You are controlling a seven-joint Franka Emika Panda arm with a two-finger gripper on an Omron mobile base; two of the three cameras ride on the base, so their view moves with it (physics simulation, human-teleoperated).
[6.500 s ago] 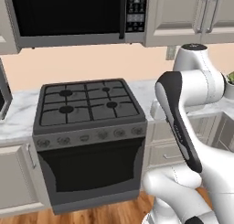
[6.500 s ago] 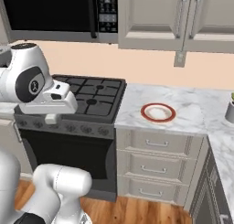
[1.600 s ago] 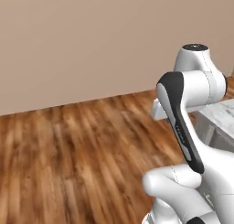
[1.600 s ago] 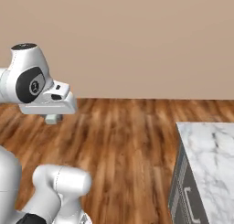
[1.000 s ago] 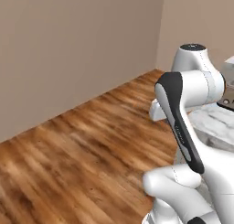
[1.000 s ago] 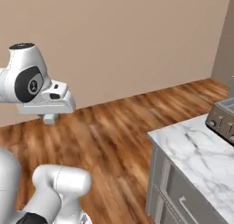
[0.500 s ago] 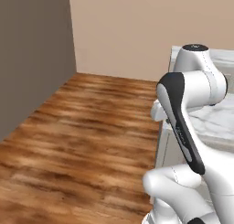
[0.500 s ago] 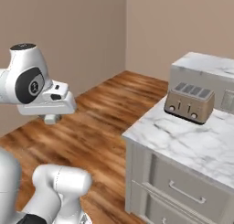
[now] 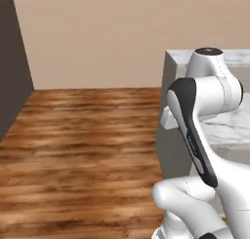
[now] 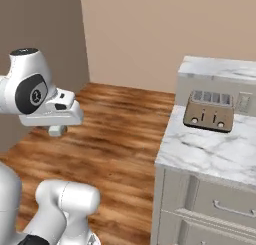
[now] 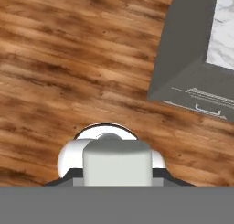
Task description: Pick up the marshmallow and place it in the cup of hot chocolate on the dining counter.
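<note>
The marshmallow and the cup of hot chocolate are out of view. My gripper [image 10: 57,130] hangs from the folded arm above the wooden floor [image 10: 115,139], pointing down. Its fingers are small and seen side-on in the right base view, so the gap between them is unclear. The hand view looks straight down at floor planks [image 11: 77,58] and shows nothing held.
A marble worktop [image 10: 210,151] over grey drawers stands at the right, with a steel toaster [image 10: 209,110] on it. Its grey cabinet side [image 9: 168,150] rises just beside the arm, and its corner [image 11: 183,58] shows in the hand view. A dark wall [image 9: 10,67] bounds the left.
The whole picture has swung as the base turned: the stove and cabinets gave way to floor and wall, then the toaster worktop came in from the right. The arm's pose looks unchanged.
</note>
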